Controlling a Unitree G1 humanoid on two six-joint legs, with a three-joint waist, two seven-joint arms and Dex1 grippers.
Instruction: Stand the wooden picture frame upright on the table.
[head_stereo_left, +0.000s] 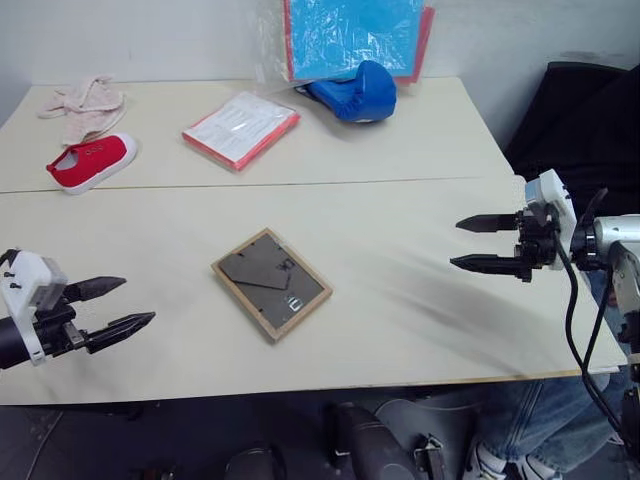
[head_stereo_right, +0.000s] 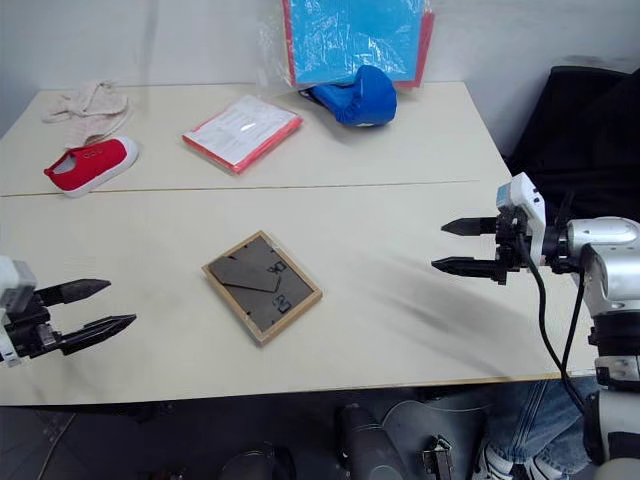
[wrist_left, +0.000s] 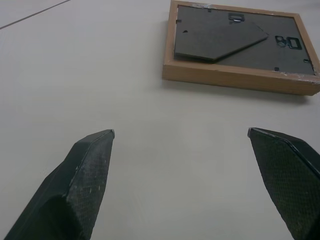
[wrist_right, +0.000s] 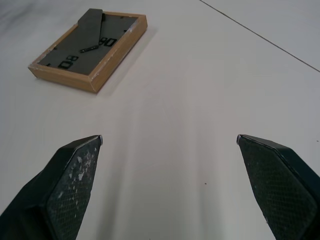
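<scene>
Flanking wooden picture frame (head_stereo_left: 271, 283): two open pincers

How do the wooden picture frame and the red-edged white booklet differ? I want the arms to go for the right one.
The wooden picture frame has a light wood rim around a dark back board; the booklet is white with a red edge. The frame lies on the near half of the table, between the two open pincers; the booklet lies beyond the seam, on the far half. Both are rectangular and lie flat, turned askew.

bare table (head_stereo_left: 400, 280) all round wooden picture frame (head_stereo_left: 271, 283), clutter far side
</scene>
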